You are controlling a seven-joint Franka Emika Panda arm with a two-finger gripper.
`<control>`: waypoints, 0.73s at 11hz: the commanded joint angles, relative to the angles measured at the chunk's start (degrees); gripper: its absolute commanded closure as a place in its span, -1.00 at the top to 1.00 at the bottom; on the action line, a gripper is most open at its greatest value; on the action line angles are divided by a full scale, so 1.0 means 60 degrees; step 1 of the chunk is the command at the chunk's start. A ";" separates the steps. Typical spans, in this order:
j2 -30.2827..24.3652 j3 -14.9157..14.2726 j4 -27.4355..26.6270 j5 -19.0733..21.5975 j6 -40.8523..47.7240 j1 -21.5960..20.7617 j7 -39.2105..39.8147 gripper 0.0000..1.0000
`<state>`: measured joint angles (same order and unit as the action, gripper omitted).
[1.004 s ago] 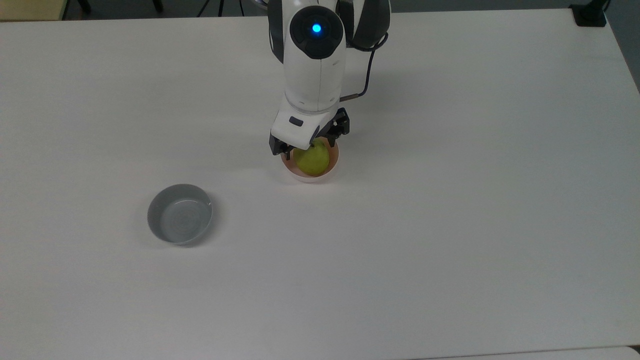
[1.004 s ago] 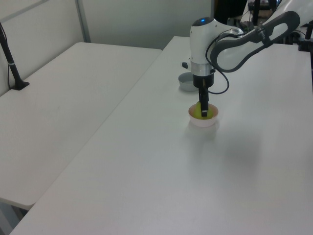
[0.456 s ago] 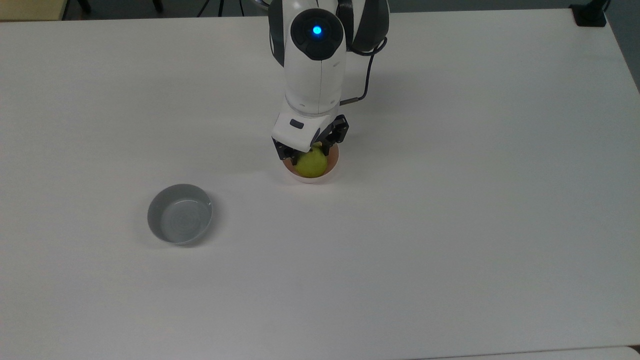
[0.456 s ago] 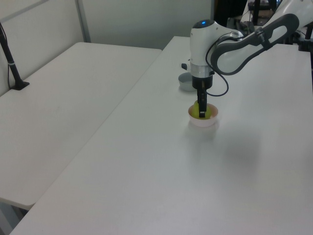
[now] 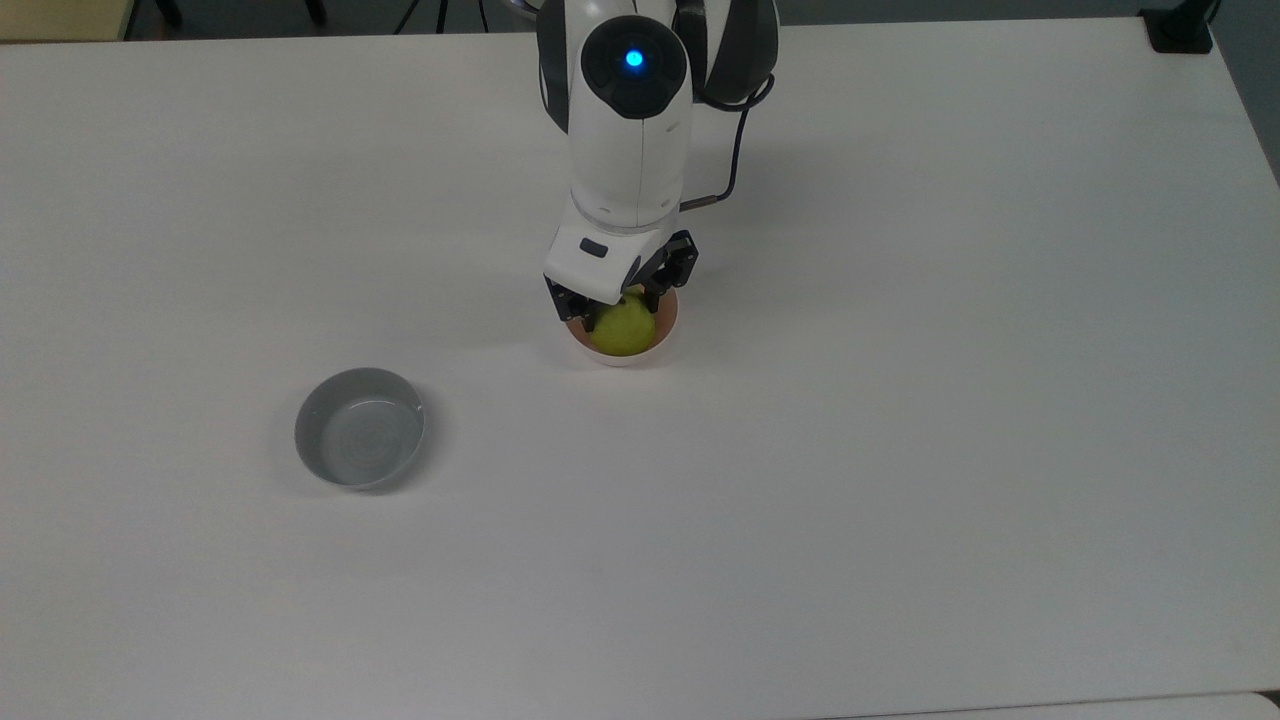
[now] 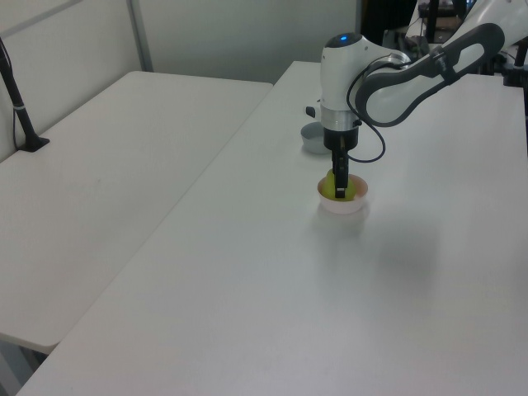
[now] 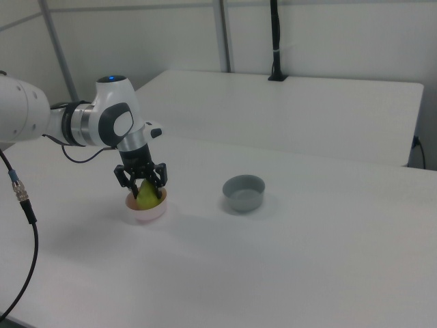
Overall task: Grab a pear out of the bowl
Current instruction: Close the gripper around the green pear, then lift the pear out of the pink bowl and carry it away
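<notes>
Pear sits in the small pink bowl near the middle of the white worktop, narrow end up; the grey bowl stands well apart, toward the top view's left. Hand is down over the pink bowl, fingers spread on either side of the pear's upper part, about as wide as the fruit; they have closed on it, and the pear rests in the bowl. Handling judgement: light, firm, smooth-skinned and rounded, so likely to slip or roll out of a pinch taken too high on the taper. Best hold looks to be across the widest part of the body, just above the bowl rim, squeezing gently to avoid bruising. The bowl is small and probably light; fingertips catching its wall could drag or tip it.
</notes>
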<state>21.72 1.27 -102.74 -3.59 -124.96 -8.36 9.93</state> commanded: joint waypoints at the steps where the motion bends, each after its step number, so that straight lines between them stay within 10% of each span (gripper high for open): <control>1: -0.0543 -0.0051 -0.0148 -0.0149 0.0256 -0.0058 -0.0161 -0.64; 8: -0.2108 0.0213 -0.0089 -0.0046 0.1459 0.0541 -0.0044 -0.64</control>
<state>13.80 1.64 -102.25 -3.59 -119.62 -7.80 9.89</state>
